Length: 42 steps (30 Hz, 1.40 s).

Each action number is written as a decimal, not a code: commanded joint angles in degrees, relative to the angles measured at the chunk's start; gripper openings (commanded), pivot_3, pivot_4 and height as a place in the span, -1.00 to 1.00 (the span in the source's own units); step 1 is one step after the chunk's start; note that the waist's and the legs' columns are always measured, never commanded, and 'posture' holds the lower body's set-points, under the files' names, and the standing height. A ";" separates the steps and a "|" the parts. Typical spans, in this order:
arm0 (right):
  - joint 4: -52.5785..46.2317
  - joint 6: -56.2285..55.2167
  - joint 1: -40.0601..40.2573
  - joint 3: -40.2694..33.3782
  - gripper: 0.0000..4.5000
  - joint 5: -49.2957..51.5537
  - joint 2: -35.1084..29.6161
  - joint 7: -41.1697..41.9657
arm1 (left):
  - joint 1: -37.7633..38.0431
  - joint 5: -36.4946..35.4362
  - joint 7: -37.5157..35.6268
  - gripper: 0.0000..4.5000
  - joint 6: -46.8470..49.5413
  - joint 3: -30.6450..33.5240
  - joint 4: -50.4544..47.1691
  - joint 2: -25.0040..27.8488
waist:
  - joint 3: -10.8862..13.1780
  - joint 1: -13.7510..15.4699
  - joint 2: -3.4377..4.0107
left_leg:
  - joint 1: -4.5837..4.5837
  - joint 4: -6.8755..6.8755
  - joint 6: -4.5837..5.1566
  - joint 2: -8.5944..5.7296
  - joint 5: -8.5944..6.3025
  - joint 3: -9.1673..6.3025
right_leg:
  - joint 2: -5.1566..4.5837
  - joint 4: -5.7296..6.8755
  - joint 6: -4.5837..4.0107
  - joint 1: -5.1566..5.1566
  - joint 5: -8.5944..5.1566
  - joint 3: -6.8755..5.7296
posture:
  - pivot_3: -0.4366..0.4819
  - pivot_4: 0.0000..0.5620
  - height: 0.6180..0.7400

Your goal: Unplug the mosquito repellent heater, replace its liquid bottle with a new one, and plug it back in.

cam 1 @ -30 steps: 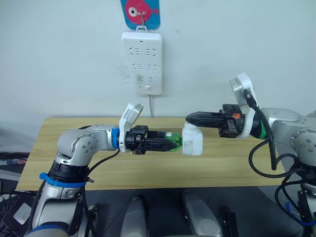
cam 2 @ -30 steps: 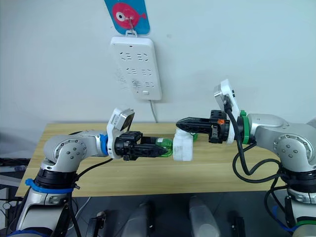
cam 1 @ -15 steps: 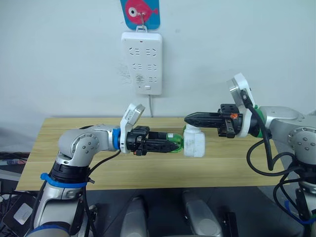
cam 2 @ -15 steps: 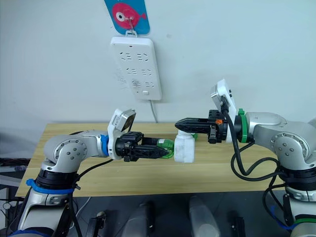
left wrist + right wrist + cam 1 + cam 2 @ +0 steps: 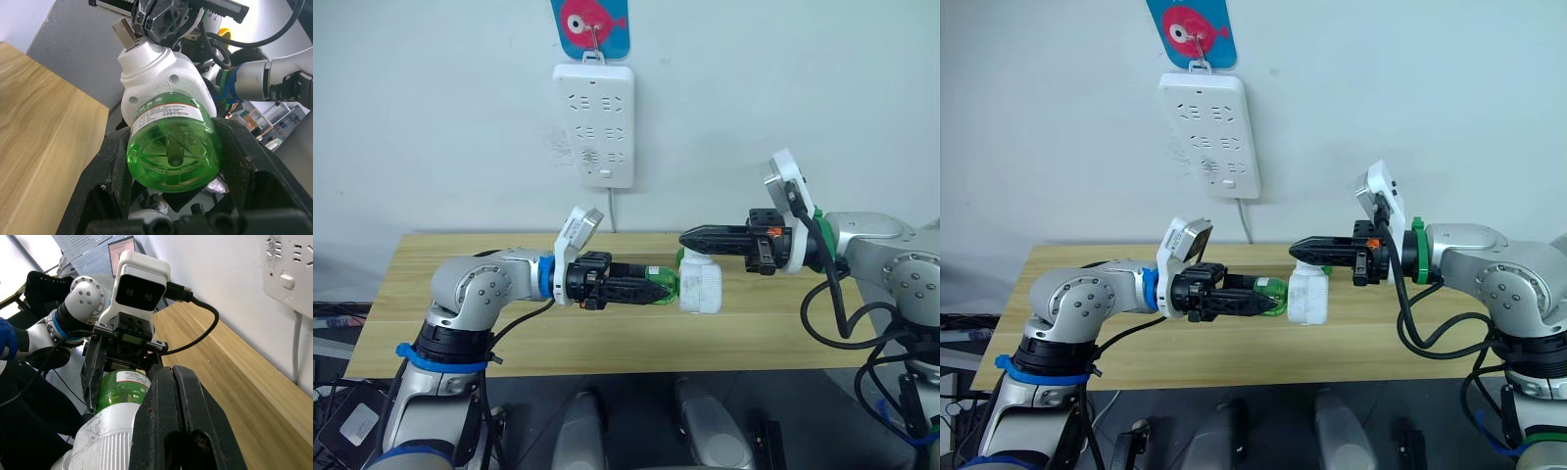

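A light wooden table (image 5: pixel 509 338) runs below both arms, and a white wall power strip (image 5: pixel 595 124) hangs on the wall behind, with no plug in its sockets. The mosquito repellent heater (image 5: pixel 699 283) is held in the air above the table's middle, between the two grippers and well below the strip. Its liquid bottle (image 5: pixel 172 147), translucent green with a printed label, is seated neck-first in the heater's underside, its base pointing toward the left arm.

Both pieces look like light, hard plastic. The heater's rounded white shell is smooth and likely slippery, so its ribbed flank or the flat end by the prongs seems the surest place to pinch. The bottle is probably stiff but thin-walled; its round body gives two opposite sides to clamp, and a firm, even squeeze should serve if it has to be turned out of the heater.

The left gripper (image 5: pixel 628 290) is partly spread, its two black fingers (image 5: pixel 112 166) clasping the bottle's body on either side. The right gripper (image 5: pixel 697 238) comes in from the other side with its fingers pressed nearly together at the heater's top end; in the left wrist view they appear shut beside the prong end, so I judge it is not grasping the heater.
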 commanded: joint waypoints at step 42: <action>-20.15 -28.92 28.33 -3.81 1.00 29.11 27.84 -60.64 | 2.22 -35.41 47.37 0.01 0.58 17.99 7.23 -23.60 | -0.12 -1.25 -0.03 | 0.13 0.00 -0.11 0.02 0.08 0.06 | 0.15 0.14 0.27 0.04 -0.15 0.19 | -0.65 -0.12 0.75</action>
